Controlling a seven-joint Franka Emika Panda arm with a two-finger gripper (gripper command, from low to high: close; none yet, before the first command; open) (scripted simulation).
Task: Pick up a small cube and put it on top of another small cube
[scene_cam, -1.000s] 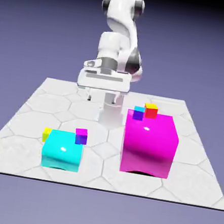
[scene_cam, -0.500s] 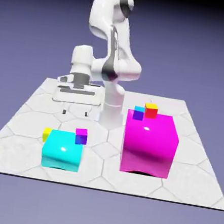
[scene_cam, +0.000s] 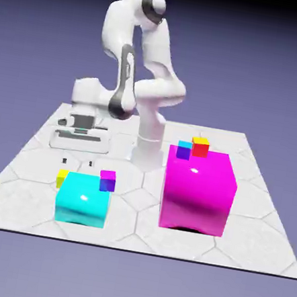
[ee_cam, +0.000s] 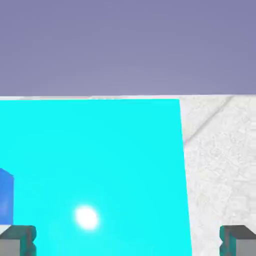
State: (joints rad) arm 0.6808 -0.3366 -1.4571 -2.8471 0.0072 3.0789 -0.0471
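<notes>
You have just swung the arm across toward the exterior view's left and lowered it; a second ago the hand hung near the robot's base, and now the gripper (scene_cam: 78, 162) hovers just behind the big cyan block (scene_cam: 83, 198), jaws spread wide and empty. In the hand view that cyan block (ee_cam: 95, 175) fills the frame between the fingertips (ee_cam: 20, 239). The small yellow cube (scene_cam: 62, 177) sits against the cyan block's far left corner, the magenta-topped cube (scene_cam: 108, 180) at its far right corner. You are probably closing on the yellow one; descent remains.
</notes>
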